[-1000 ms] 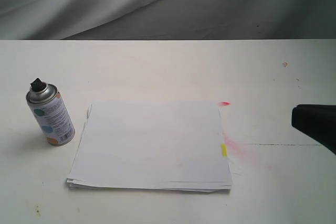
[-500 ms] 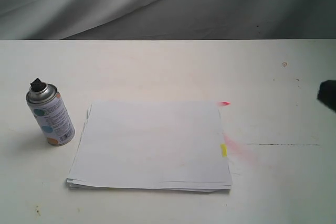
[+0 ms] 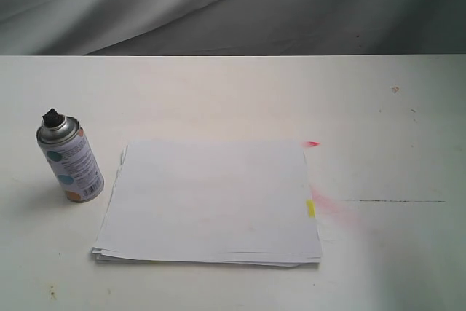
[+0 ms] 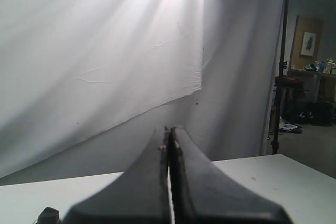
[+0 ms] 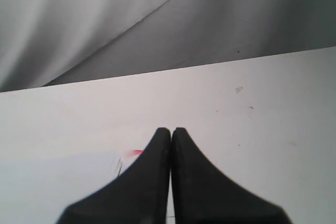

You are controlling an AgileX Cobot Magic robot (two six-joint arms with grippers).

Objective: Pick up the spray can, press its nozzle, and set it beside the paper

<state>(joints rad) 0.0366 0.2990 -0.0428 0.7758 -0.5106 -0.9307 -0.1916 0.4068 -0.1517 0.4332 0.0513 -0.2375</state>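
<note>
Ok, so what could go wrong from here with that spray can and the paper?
1. The spray can stands upright and narrow, just left of the paper in the exterior view. The left gripper and right gripper are both shut, so reaching in without opening could tip it.
2. Which way the nozzle faces is unclear; a press might mark the table, which already shows red smears at the paper's right edge.

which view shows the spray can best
The exterior view: the spray can stands whole, left of the paper, with label and nozzle visible. The left wrist view shows at most a dark blurred bit, possibly the nozzle; the right wrist view shows none of it.
</note>
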